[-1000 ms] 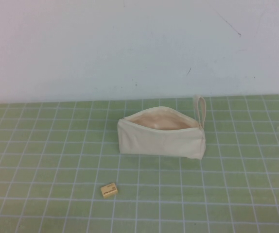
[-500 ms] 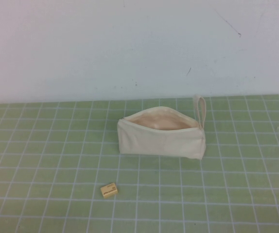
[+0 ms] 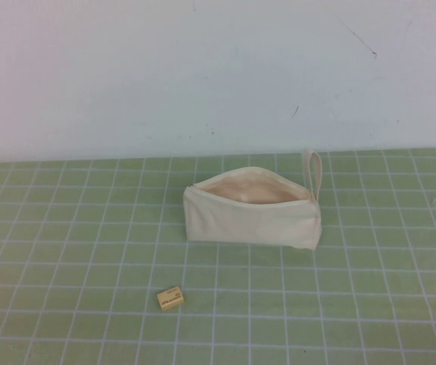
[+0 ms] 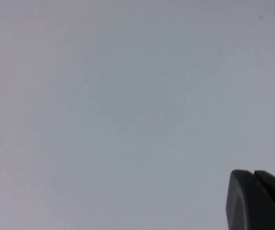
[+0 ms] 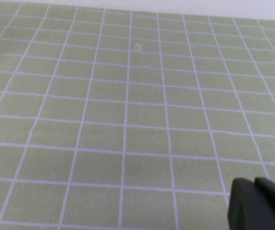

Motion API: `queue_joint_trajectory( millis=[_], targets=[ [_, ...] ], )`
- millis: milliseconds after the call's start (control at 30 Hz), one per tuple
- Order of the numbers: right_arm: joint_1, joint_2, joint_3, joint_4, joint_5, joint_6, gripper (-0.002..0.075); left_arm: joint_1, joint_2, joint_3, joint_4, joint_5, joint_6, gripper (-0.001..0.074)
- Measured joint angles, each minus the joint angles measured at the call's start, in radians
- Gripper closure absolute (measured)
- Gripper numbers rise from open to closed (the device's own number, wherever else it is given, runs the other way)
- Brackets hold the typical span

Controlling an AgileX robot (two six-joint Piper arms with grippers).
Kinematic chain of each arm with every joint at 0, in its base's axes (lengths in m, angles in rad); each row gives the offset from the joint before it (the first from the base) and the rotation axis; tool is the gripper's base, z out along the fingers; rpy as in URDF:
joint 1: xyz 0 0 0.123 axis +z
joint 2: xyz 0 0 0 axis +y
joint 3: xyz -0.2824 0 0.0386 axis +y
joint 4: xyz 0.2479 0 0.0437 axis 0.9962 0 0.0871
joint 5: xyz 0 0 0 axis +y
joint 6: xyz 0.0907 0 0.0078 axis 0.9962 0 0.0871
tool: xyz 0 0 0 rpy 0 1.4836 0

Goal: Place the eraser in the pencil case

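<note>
The pencil case (image 3: 252, 209) is a cream-white fabric pouch standing on the green grid mat in the high view, its zip open and its peach lining showing. Its loop strap (image 3: 313, 171) is at the right end. The eraser (image 3: 171, 297) is a tiny tan block with dark print, lying on the mat in front of the pouch and to its left. Neither gripper shows in the high view. My left gripper (image 4: 254, 173) is shut and empty, facing a blank pale wall. My right gripper (image 5: 255, 181) is shut and empty above bare mat.
The green mat (image 3: 370, 304) with white grid lines covers the table up to a white wall (image 3: 203, 76) at the back. A small pale speck (image 5: 138, 46) lies on the mat in the right wrist view.
</note>
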Motion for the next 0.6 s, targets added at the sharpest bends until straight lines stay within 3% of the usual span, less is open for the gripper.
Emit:
queue_joint_trajectory(
  millis=[67, 200, 267, 433, 600],
  targets=[
    [0.0, 0.0, 0.0, 0.0, 0.0, 0.0, 0.0726, 0.0, -0.003, -0.024, -0.027, 0.069, -0.005, 0.0736],
    [0.0, 0.0, 0.0, 0.0, 0.0, 0.0, 0.0726, 0.0, -0.003, -0.202, -0.031, 0.531, -0.011, 0.0736],
    [0.0, 0.0, 0.0, 0.0, 0.0, 0.0, 0.0726, 0.0, 0.022, -0.305, -0.013, 0.681, -0.011, 0.0736],
    [0.0, 0.0, 0.0, 0.0, 0.0, 0.0, 0.0726, 0.0, 0.162, -0.487, 0.055, 0.88, 0.003, 0.0736],
    [0.0, 0.0, 0.0, 0.0, 0.0, 0.0, 0.0726, 0.0, 0.442, -0.655, 0.053, 1.142, 0.094, 0.0736]
  ],
)
